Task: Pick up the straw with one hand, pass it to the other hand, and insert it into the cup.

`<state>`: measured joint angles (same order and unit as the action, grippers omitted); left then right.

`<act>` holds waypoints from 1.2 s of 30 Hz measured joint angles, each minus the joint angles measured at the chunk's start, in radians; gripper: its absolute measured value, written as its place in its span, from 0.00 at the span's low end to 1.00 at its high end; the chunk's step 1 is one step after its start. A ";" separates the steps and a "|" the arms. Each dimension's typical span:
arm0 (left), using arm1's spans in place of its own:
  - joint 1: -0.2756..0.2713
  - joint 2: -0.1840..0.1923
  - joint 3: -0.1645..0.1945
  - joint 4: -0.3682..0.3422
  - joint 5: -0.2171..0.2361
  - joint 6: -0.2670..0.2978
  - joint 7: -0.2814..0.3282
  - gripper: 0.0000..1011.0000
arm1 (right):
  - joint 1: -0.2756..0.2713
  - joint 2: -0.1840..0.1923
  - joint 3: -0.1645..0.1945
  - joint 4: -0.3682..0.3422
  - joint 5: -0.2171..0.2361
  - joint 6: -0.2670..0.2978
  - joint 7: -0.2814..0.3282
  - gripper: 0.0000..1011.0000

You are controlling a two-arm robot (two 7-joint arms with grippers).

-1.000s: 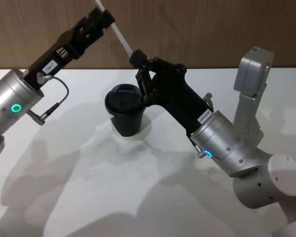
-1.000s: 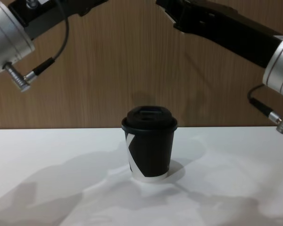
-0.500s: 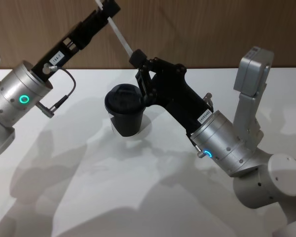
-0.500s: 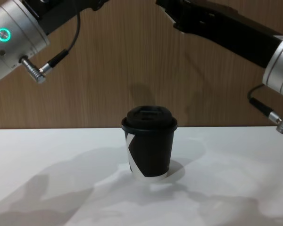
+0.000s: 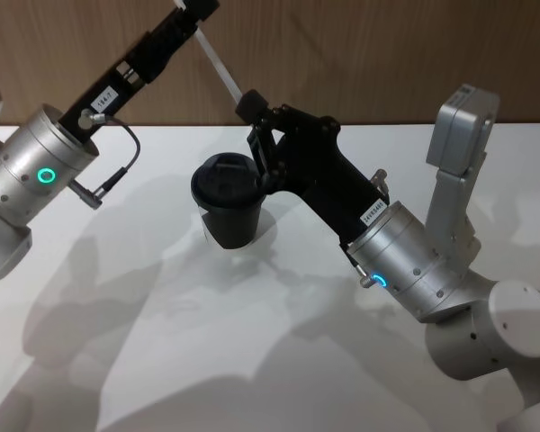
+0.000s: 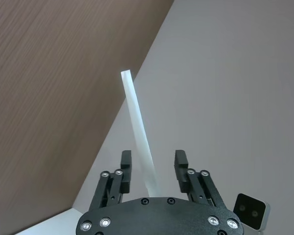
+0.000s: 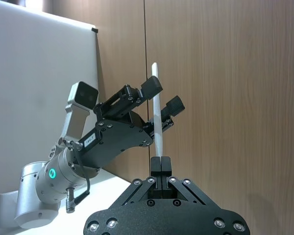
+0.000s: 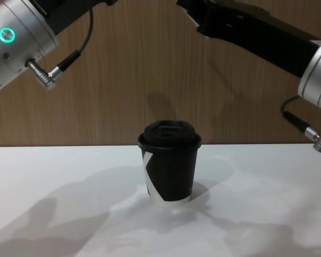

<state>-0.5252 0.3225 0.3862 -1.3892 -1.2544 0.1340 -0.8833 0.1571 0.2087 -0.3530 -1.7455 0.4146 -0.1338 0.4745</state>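
Cup [image 5: 227,200] sits on table [image 5: 252,342]; above it, straw [image 5: 218,67] slants from right gripper [image 5: 249,103] to left gripper [image 5: 194,9].

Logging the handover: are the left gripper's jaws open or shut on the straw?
Open. On the left gripper the jaws stand apart, with the straw between them and a gap on each side.

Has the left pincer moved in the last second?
Yes. In the head view the left pincer has shifted up and right, farther from the cup.
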 joint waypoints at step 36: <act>-0.012 0.003 0.034 -0.027 -0.013 -0.055 -0.038 0.01 | 0.000 0.000 0.000 0.000 0.000 0.000 0.000 0.30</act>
<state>-0.5367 0.3250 0.4199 -1.4160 -1.2678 0.0788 -0.9211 0.1570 0.2087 -0.3531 -1.7453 0.4147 -0.1338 0.4745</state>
